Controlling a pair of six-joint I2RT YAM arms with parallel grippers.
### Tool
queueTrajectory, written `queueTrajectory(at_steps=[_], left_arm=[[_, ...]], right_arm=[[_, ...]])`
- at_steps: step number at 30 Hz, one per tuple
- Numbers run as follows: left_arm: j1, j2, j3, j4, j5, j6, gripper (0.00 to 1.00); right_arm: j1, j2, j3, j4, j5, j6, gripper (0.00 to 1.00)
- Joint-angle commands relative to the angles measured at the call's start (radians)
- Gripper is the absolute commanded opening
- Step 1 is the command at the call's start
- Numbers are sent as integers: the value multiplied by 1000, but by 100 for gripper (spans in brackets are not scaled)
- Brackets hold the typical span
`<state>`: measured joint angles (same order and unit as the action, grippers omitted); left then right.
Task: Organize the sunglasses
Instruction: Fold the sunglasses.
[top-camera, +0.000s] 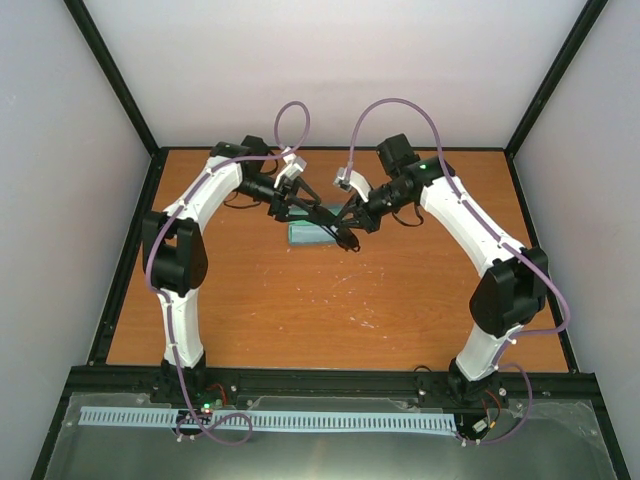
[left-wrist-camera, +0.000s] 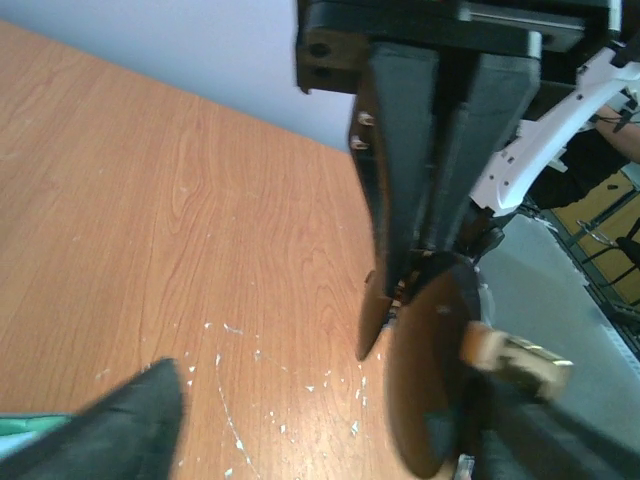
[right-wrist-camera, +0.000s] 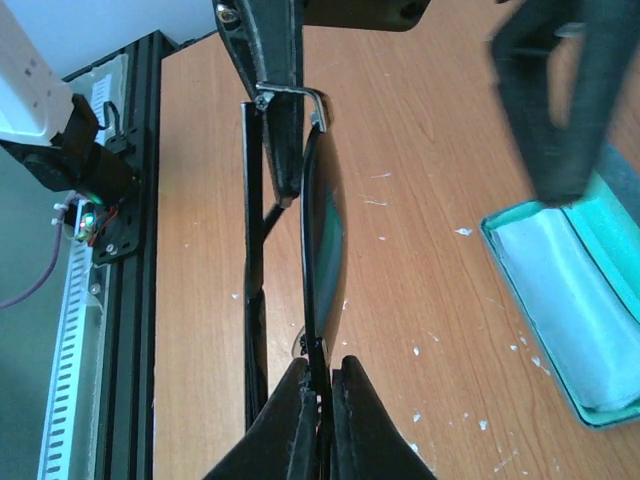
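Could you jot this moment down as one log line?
right pincer: shut on sunglasses | left pincer: open | sunglasses: in air near case

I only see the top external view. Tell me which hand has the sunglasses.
Observer: The right hand is shut on the sunglasses, clamped on the bridge between the lenses.
Operator: Report the left hand.
Observer: The left hand is wide open, straddling the glasses.
Operator: Describe the case.
Observer: The case lies open on the table, teal inside, with what looks like a pale cloth in it.
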<state>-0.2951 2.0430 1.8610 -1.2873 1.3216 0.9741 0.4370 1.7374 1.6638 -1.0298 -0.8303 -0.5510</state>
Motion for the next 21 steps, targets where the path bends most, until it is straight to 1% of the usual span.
queueTrajectory(at_steps=[1, 2, 6, 10, 14, 21], left_arm=[[2, -31, 15, 16, 9, -10, 97], [11, -33, 12, 25, 8, -19, 99], [55, -36, 13, 57, 4, -52, 100], [116, -40, 12, 92, -30, -83, 100], [171, -38, 18, 136, -70, -122, 100], [221, -22, 43, 158, -78, -162, 100]], right_arm=[[3, 24, 25, -25, 59, -52, 3], [3, 28, 28, -28, 62, -54, 3], [3, 42, 38, -23, 107, -60, 3], [4, 48, 55, 11, 230, -62, 3], [19, 58, 61, 91, 382, -65, 3], [95, 113, 89, 159, 534, -133, 3]])
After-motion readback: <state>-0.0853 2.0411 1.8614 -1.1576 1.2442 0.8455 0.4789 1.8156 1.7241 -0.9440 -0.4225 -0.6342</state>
